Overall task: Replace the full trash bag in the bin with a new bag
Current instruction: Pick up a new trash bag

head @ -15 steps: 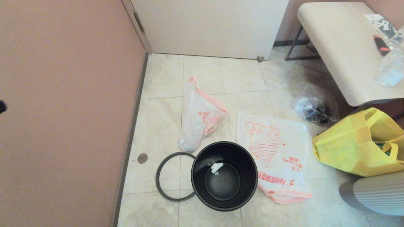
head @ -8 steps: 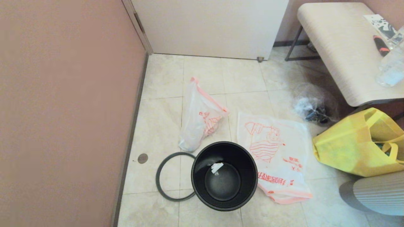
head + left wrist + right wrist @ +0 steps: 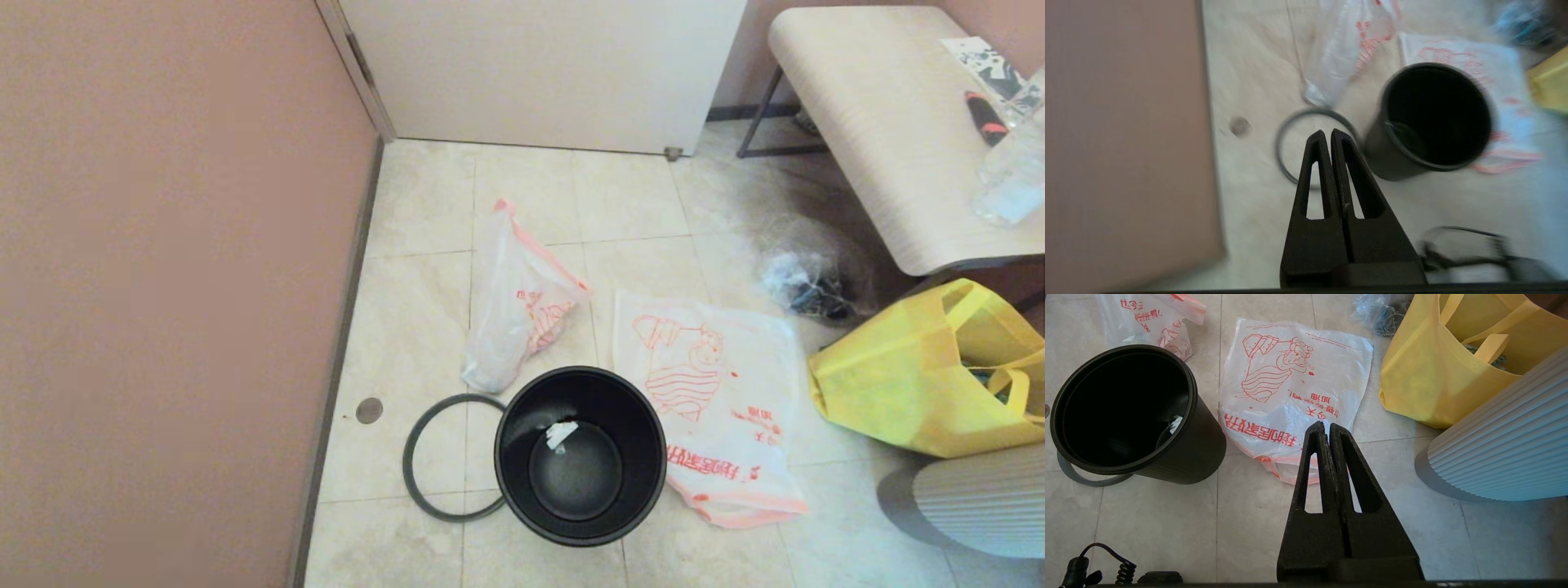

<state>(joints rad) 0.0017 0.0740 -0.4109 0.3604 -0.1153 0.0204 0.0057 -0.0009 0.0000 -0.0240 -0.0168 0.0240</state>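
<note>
Gone from the head view's left edge, the left end effector (image 3: pixel 1328 132) hangs pressed together over the thin grey ring (image 3: pixel 1306 118); the right end effector (image 3: pixel 1327 424), also pressed together, hangs above the thin white red-printed new bag (image 3: pixel 1290 384) beside the round black plastic bin (image 3: pixel 580 453).

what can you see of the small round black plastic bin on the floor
The small round black plastic bin stands upright on the tiled floor, unlined, its smooth sides tapering downward. Inside lies only a white scrap. Its separate thin grey ring lies flat on the floor against its side. The flat new bag with the large red drawing lies at its other side.
</note>
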